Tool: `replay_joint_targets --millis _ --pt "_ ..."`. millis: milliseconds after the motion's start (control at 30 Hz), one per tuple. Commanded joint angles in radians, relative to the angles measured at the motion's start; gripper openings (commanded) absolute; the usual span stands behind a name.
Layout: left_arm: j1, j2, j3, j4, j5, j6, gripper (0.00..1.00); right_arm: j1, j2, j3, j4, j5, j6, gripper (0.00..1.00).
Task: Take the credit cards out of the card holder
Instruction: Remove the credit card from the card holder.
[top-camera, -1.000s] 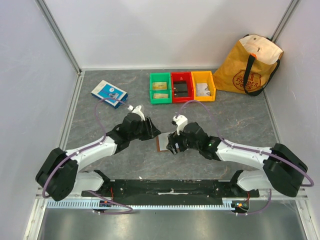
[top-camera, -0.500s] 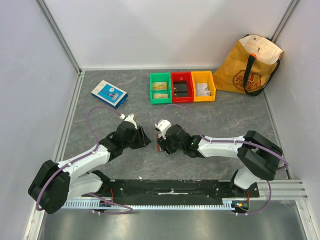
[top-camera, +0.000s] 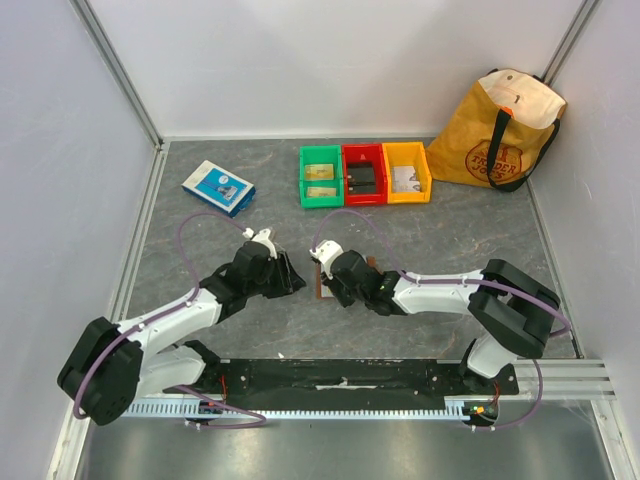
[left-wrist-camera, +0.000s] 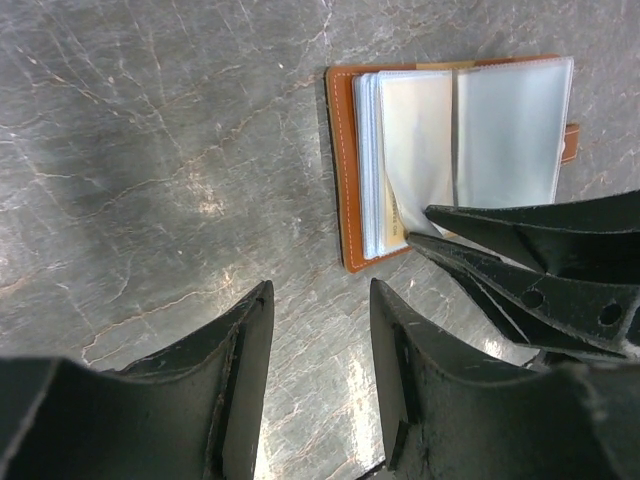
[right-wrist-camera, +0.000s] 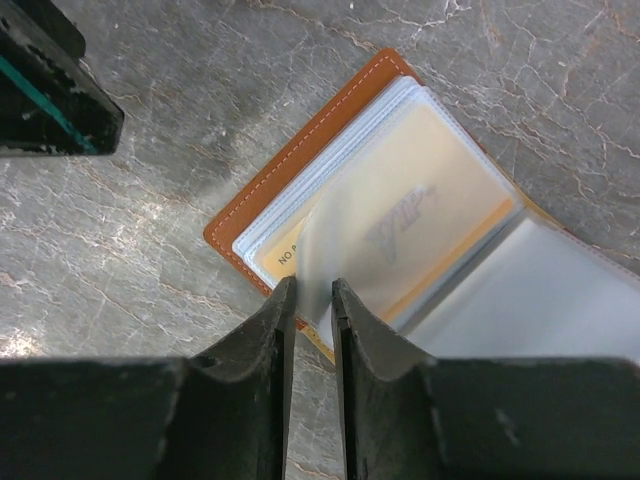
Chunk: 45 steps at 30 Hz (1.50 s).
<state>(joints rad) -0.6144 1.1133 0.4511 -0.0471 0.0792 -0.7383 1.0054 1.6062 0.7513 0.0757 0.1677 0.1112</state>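
The card holder (top-camera: 320, 291) (left-wrist-camera: 346, 170) (right-wrist-camera: 290, 165) lies open on the grey table, brown leather outside, with clear sleeves fanned out. A tan-gold credit card (right-wrist-camera: 440, 170) shows inside a sleeve. My right gripper (top-camera: 328, 282) (right-wrist-camera: 310, 286) is at the holder's near corner. Its jaws are nearly together, with a lifted clear sleeve (right-wrist-camera: 335, 240) between them. Its dark fingers (left-wrist-camera: 520, 240) also show in the left wrist view, on the holder's lower edge. My left gripper (top-camera: 291, 279) (left-wrist-camera: 318, 290) hovers just left of the holder, open and empty.
A blue-and-white flat box (top-camera: 218, 187) lies at the back left. Green (top-camera: 321, 175), red (top-camera: 363, 173) and yellow (top-camera: 406, 171) bins stand in a row at the back. A yellow tote bag (top-camera: 498, 130) leans in the back right corner. Walls enclose the table.
My right gripper moved left onto the holder's corner and narrowed its jaws around a sleeve. My left arm drew back a little toward the left.
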Motion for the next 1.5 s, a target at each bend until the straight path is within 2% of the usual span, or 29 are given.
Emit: replay_joint_targets --millis 0,167,267,333,467,533,900,1133,1167,1233,1300,1400,1467 --pt "0.004 0.02 0.029 0.044 0.057 0.02 0.5 -0.025 -0.005 -0.013 0.006 -0.1 0.013 0.26" --pt "0.002 0.057 0.058 0.105 0.112 0.008 0.5 -0.102 -0.049 -0.055 0.068 -0.221 0.085 0.24" --pt "0.001 0.094 0.084 0.133 0.151 -0.003 0.5 -0.16 -0.071 -0.093 0.13 -0.307 0.145 0.14" --pt "-0.001 0.12 0.103 0.157 0.175 -0.012 0.5 -0.195 -0.083 -0.122 0.168 -0.352 0.185 0.11" --pt "-0.013 0.196 0.144 0.199 0.22 -0.026 0.47 -0.26 -0.103 -0.182 0.269 -0.434 0.28 0.01" --pt "-0.022 0.241 0.176 0.216 0.225 -0.026 0.46 -0.281 -0.115 -0.211 0.324 -0.453 0.327 0.0" --pt "-0.067 0.463 0.225 0.283 0.223 -0.038 0.25 -0.306 -0.195 -0.303 0.435 -0.367 0.472 0.0" --pt "-0.071 0.5 0.193 0.293 0.208 -0.049 0.23 -0.315 -0.333 -0.363 0.317 -0.091 0.53 0.0" --pt "-0.073 0.505 0.192 0.293 0.205 -0.049 0.23 -0.314 -0.35 -0.368 0.285 -0.056 0.542 0.01" --pt "-0.071 0.511 0.189 0.293 0.208 -0.049 0.23 -0.315 -0.371 -0.369 0.212 0.021 0.571 0.18" --pt "-0.073 0.511 0.184 0.294 0.208 -0.049 0.23 -0.315 -0.391 -0.356 0.136 0.084 0.585 0.27" --pt "-0.077 0.502 0.176 0.294 0.206 -0.049 0.22 -0.314 -0.428 -0.32 0.027 0.145 0.549 0.39" --pt "-0.079 0.497 0.175 0.294 0.205 -0.049 0.22 -0.315 -0.443 -0.293 -0.007 0.177 0.524 0.43"
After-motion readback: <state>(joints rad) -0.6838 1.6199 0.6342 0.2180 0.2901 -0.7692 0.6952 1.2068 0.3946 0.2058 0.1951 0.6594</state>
